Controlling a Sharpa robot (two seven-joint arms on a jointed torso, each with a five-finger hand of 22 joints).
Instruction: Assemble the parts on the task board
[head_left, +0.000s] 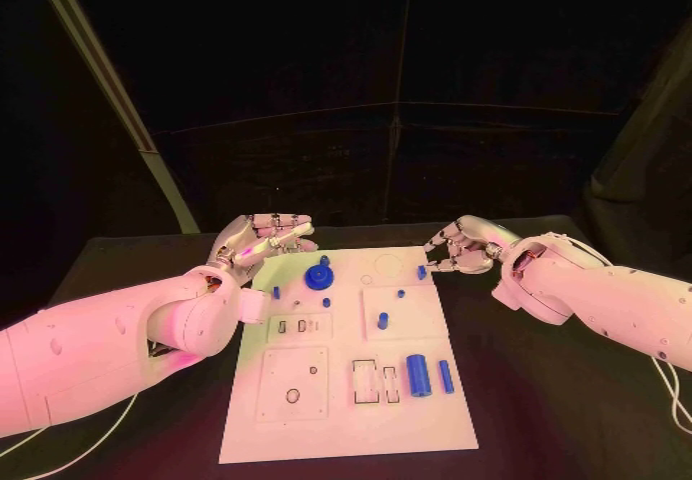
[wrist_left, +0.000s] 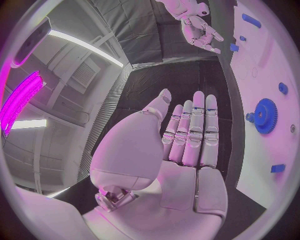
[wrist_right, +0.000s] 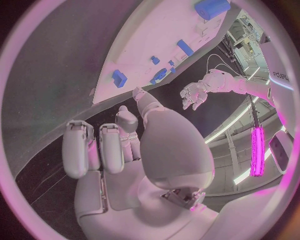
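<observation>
The white task board (head_left: 346, 410) lies in the middle of the black table. A blue gear (head_left: 319, 275) stands near its far left, and the left wrist view shows the same gear (wrist_left: 265, 116). Small blue pegs (head_left: 382, 320) dot the board. A thick blue cylinder (head_left: 417, 375) and a thin blue rod (head_left: 446, 375) lie at the near right. My left hand (head_left: 267, 235) hovers beyond the board's far left corner, fingers (wrist_left: 190, 135) straight and together, holding nothing. My right hand (head_left: 462, 245) is at the far right corner, fingers (wrist_right: 94, 147) curled in and empty, beside a blue peg (head_left: 421, 271).
The board has a square plate (head_left: 294, 382) with holes at the near left and rectangular slots (head_left: 375, 382) beside it. Black table surrounds the board, with room on both sides. A thin white cable (head_left: 678, 400) runs along the right arm.
</observation>
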